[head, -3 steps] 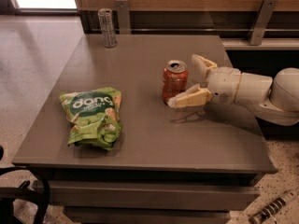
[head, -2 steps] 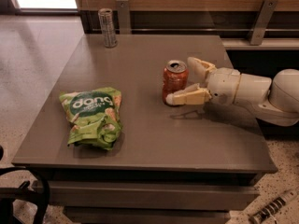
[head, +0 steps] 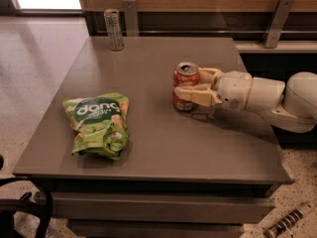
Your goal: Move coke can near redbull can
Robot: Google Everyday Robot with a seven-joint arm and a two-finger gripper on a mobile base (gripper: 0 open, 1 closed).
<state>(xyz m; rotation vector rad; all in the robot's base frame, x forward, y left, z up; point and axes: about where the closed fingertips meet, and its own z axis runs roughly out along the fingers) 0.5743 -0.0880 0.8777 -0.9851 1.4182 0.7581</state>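
The coke can [head: 185, 79], orange-red with a silver top, stands upright on the grey table [head: 148, 133], right of centre. My gripper [head: 194, 85] reaches in from the right on a white arm, and its cream fingers [head: 192, 94] are closed around the can's body. The redbull can [head: 114, 29], slim and silver-grey, stands upright at the table's far left corner, well apart from the coke can.
A green chip bag [head: 99, 124] lies on the left front part of the table. A wooden wall with metal brackets [head: 274, 21] runs behind the table. The floor lies to the left and front.
My gripper has moved left around the coke can and its fingers have closed onto it. The can stays in about the same place.
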